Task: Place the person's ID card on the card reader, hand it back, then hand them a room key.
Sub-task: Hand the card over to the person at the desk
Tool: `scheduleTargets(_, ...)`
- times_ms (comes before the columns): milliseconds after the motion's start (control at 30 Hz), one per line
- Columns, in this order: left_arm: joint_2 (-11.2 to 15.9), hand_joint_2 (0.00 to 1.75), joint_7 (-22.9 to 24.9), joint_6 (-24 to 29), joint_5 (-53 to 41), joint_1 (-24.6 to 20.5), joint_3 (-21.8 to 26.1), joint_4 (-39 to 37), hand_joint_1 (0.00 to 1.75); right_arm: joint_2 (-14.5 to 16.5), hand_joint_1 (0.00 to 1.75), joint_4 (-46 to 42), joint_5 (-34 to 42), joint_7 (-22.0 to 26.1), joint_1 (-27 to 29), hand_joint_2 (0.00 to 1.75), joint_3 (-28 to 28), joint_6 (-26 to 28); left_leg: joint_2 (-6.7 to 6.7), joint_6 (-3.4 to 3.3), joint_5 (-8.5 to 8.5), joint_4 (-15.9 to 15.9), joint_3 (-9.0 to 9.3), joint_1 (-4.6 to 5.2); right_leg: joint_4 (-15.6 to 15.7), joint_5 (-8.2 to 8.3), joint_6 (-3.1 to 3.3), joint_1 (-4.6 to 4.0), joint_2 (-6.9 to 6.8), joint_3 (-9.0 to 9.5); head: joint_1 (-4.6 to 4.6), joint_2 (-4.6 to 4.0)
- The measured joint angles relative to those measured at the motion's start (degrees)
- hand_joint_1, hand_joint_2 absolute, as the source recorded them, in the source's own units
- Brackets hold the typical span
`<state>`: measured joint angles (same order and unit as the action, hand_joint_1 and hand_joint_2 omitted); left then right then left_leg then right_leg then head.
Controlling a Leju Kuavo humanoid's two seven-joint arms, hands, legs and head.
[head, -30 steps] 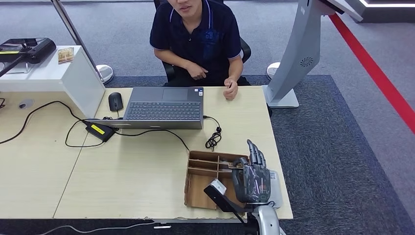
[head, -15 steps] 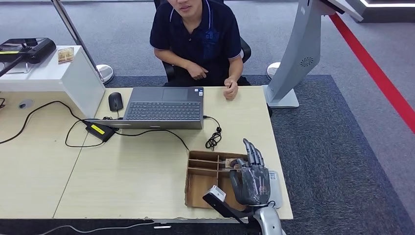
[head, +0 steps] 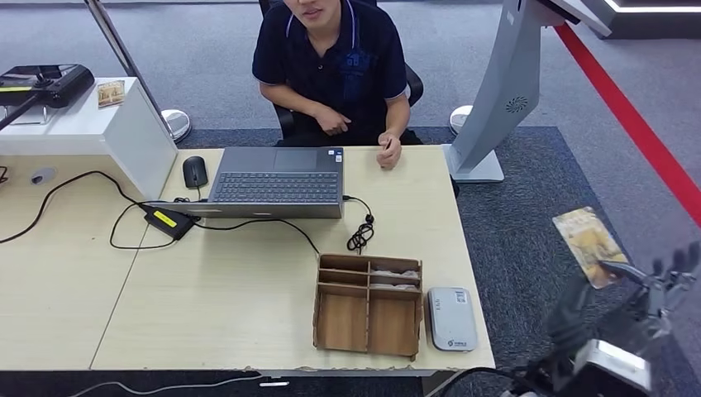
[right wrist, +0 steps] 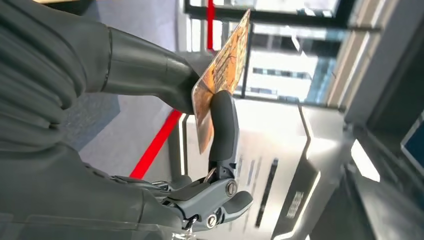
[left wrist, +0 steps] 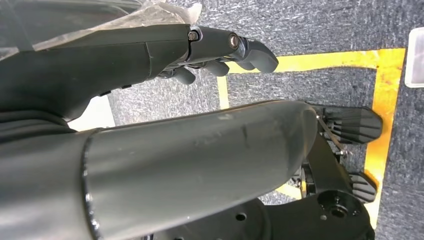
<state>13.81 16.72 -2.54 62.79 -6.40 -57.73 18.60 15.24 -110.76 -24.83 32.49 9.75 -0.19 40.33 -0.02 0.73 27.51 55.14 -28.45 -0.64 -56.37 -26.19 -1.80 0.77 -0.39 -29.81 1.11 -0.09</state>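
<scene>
My right hand (head: pixel 641 302) is out past the table's right edge, above the carpet, and pinches a yellow-orange patterned card (head: pixel 588 245) held up on edge. In the right wrist view the card (right wrist: pixel 220 80) sits between the thumb and a finger (right wrist: pixel 223 125). The grey card reader (head: pixel 450 318) lies bare on the table's near right corner, beside a wooden divider box (head: pixel 367 304). The person (head: pixel 335 58) sits at the far side with one hand (head: pixel 388 154) resting on the table. My left hand (left wrist: pixel 220 47) hangs over the floor and holds nothing.
An open laptop (head: pixel 277 182), a mouse (head: pixel 195 171), a power brick (head: pixel 169 221) and loose cables (head: pixel 360 236) lie on the far half of the table. A white kiosk stand (head: pixel 504 91) rises beyond the table's right corner. A white cabinet (head: pixel 83 124) stands at the left.
My right hand has left the spot over the divider box and reader and swung right, off the table, now holding the card up. The reader is uncovered.
</scene>
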Motion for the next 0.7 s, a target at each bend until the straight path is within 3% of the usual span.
scheduleTargets(233,-0.20,0.00,-0.06,0.17,-0.14,-0.15,0.09,0.02,0.00,1.79,1.75,-4.92,6.73,3.76,1.98,1.75,-8.57,-0.14,0.00,0.00,0.01,0.00,0.00,-0.04,-0.01,0.00,0.00,-0.01,0.01,0.01,-0.01,0.00)
scheduleTargets(433,-0.61,0.00,-0.73,0.26,0.21,-0.44,0.11,0.02,0.00,2.99,1.75,-5.01,5.90,5.77,2.00,1.75,-10.67,-0.27,-0.01,0.00,0.00,-0.01,-0.01,-0.05,-0.04,0.00,0.01,-0.02,0.01,0.05,-0.01,0.00)
scheduleTargets(533,-0.80,0.00,-0.73,0.33,0.13,-0.57,0.11,0.02,0.00,3.08,1.75,-4.32,1.12,6.83,1.70,1.75,-10.78,-0.37,-0.02,0.00,0.00,-0.01,-0.02,-0.05,-0.04,0.00,0.01,-0.03,0.01,0.08,0.01,0.00)
scheduleTargets(700,-0.97,0.00,-0.72,-0.49,-0.84,-0.71,0.09,0.02,0.00,3.04,1.75,-2.93,-13.46,7.23,1.01,1.75,-10.13,-0.48,-0.04,0.00,0.00,-0.01,-0.06,-0.05,-0.05,0.00,0.00,-0.03,0.00,0.11,0.01,0.00)
